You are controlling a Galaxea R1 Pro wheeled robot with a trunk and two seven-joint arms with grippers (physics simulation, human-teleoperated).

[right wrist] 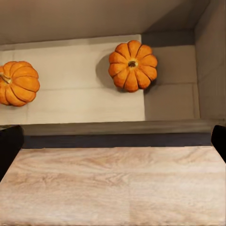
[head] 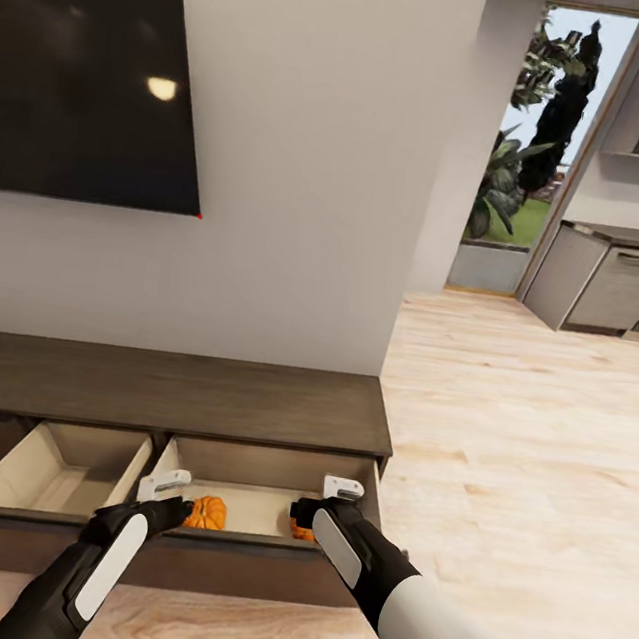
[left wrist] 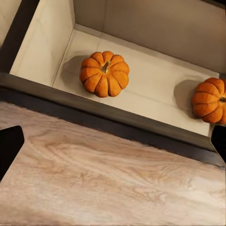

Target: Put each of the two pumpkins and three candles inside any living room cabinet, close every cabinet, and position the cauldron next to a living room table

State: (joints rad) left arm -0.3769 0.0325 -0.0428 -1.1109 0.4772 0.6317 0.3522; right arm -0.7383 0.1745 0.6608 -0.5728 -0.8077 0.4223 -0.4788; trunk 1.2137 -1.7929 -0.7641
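Observation:
The long dark-brown cabinet point(head: 169, 391) stands against the wall with two drawers pulled out. Two orange pumpkins lie in the right drawer point(head: 240, 462). One pumpkin point(head: 205, 512) point(left wrist: 104, 73) point(right wrist: 18, 83) sits toward the drawer's left. The other pumpkin point(head: 300, 531) point(left wrist: 209, 100) point(right wrist: 133, 65) sits toward its right, partly behind my right wrist. My left gripper point(head: 164, 486) hangs open over the drawer's front edge, its fingertips point(left wrist: 9, 146) spread wide. My right gripper point(head: 343, 486) is open too, its fingertips point(right wrist: 9, 143) apart above the same edge. The candles and the cauldron are out of view.
The left drawer point(head: 48, 465) shows a pale beige inside. A black TV point(head: 88, 87) hangs on the wall above. Wood floor point(head: 522, 467) stretches right toward grey kitchen cupboards point(head: 607, 282) and a glass door with plants point(head: 535, 136).

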